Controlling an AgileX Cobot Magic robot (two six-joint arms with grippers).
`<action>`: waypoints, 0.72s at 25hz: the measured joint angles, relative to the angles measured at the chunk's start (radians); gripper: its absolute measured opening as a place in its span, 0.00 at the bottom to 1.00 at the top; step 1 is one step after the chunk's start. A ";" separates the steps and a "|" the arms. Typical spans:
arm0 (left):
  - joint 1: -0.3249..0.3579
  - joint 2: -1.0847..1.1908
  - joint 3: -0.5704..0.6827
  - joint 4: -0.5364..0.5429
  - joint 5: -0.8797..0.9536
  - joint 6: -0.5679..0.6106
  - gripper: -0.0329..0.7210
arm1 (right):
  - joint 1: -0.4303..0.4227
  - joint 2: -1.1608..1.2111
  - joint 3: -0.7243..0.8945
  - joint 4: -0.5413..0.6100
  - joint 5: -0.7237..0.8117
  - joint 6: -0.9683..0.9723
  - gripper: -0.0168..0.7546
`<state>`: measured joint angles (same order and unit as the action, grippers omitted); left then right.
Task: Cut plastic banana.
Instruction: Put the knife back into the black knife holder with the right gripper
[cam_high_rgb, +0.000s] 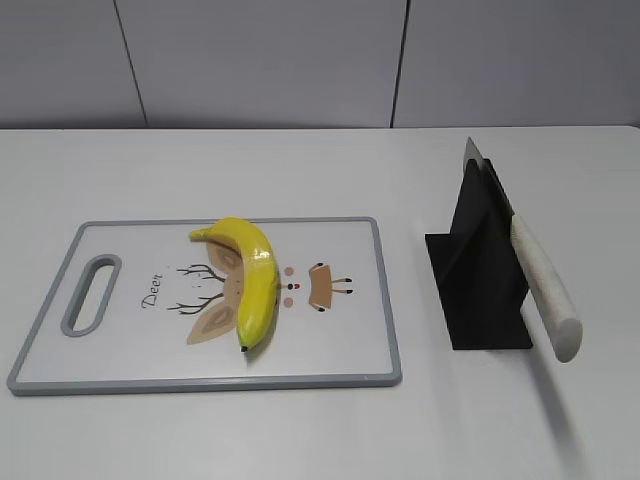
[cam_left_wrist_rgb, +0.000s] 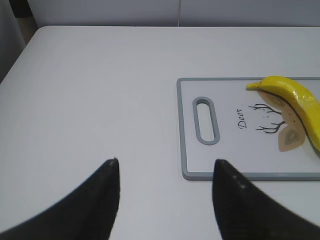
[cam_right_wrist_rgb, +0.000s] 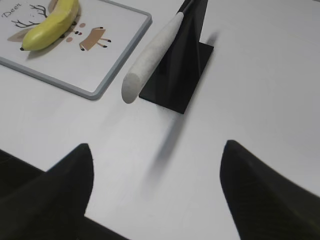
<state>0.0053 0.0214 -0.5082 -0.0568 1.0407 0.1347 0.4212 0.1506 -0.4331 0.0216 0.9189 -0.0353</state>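
Yellow and glossy, the plastic banana (cam_high_rgb: 252, 282) lay on the cutting board (cam_high_rgb: 120, 360) at the centre-left of my exterior view, curving from its stem end at the upper left down to a dark tip near the board's lower middle. It rested over the printed deer drawing (cam_high_rgb: 215, 290), with the word "Deer" just to its left and the board's grey handle slot (cam_high_rgb: 92, 293) further left still. The board was white with a grey rim and sat flat on the white table (cam_high_rgb: 320, 430).

To the right of the board, apart from it, stood a black knife stand (cam_high_rgb: 478, 275). A knife (cam_high_rgb: 540, 285) leaned in it, the blade tip showing at the top of the stand and the pale handle slanting down toward the lower right, past the stand's base.

In my left wrist view the left gripper (cam_left_wrist_rgb: 165, 172) had its two dark fingers (cam_left_wrist_rgb: 102, 195) spread wide with nothing between them, hovering above bare table just left of the board's handle end; the banana showed at the right edge. In my right wrist view the right gripper (cam_right_wrist_rgb: 157, 165) was likewise parted and empty, above the table near the bottom of the frame, with the knife handle pointing toward it from the upper middle.
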 joint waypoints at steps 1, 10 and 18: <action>0.000 0.000 0.000 0.000 0.000 0.000 0.79 | 0.000 -0.029 0.009 0.000 0.008 0.000 0.79; 0.000 0.000 0.000 -0.001 0.000 0.000 0.79 | -0.006 -0.155 0.013 -0.003 0.021 -0.003 0.79; 0.000 0.000 0.001 -0.002 0.000 0.000 0.79 | -0.219 -0.156 0.013 0.002 0.021 -0.003 0.79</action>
<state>0.0053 0.0214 -0.5071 -0.0586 1.0407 0.1347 0.2020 -0.0056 -0.4202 0.0234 0.9401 -0.0384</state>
